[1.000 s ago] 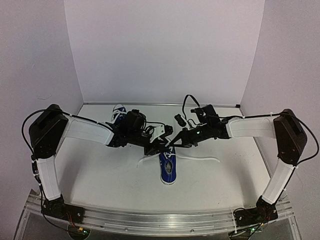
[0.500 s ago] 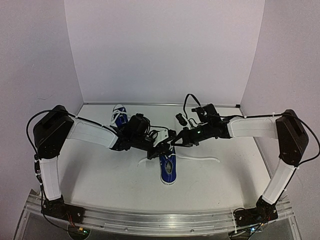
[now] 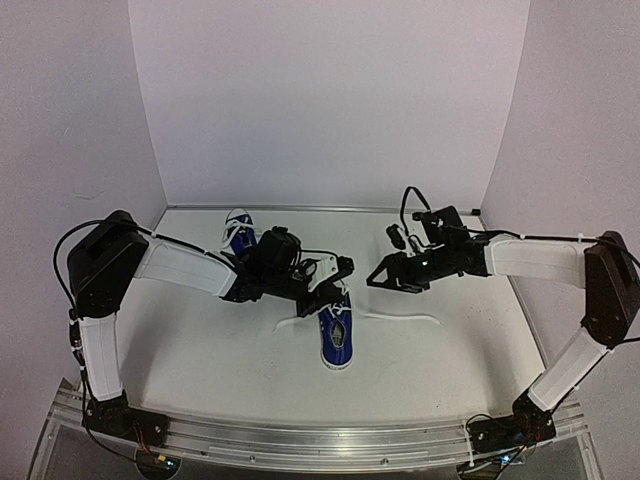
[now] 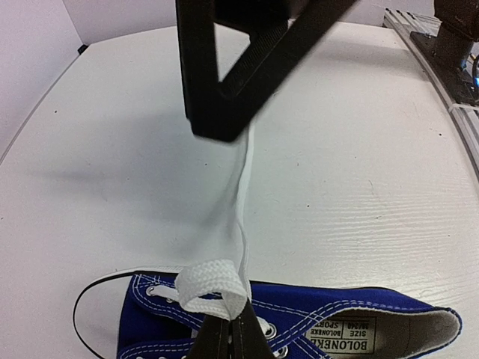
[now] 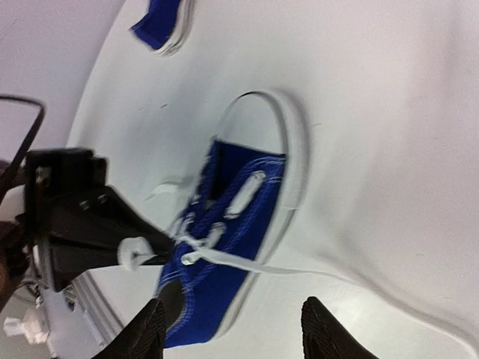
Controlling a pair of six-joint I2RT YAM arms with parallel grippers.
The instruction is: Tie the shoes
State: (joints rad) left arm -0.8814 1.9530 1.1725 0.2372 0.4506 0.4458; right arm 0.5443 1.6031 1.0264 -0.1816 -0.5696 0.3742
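Observation:
One blue shoe (image 3: 338, 345) with a white toe cap lies mid-table, toe toward the back edge. My left gripper (image 3: 328, 294) is at its lace end, shut on a folded loop of white lace (image 4: 212, 286) just above the eyelets, over the blue shoe (image 4: 352, 318). From the loop a lace strand (image 4: 244, 187) runs away across the table. My right gripper (image 3: 377, 280) hangs to the right of the shoe, open and holding nothing (image 5: 236, 333). Below it the shoe (image 5: 224, 247) shows a loose lace (image 5: 299, 271) trailing right. The other shoe (image 3: 237, 232) sits at the back left.
A loose lace end (image 3: 420, 319) lies on the table right of the shoe, another (image 3: 287, 324) to its left. A black triangular gripper part (image 4: 224, 67) fills the top of the left wrist view. The metal rail (image 3: 320, 440) runs along the near edge.
My right gripper has opened, let go of the lace and drawn back to the right. My left gripper has shut on the lace loop over the shoe.

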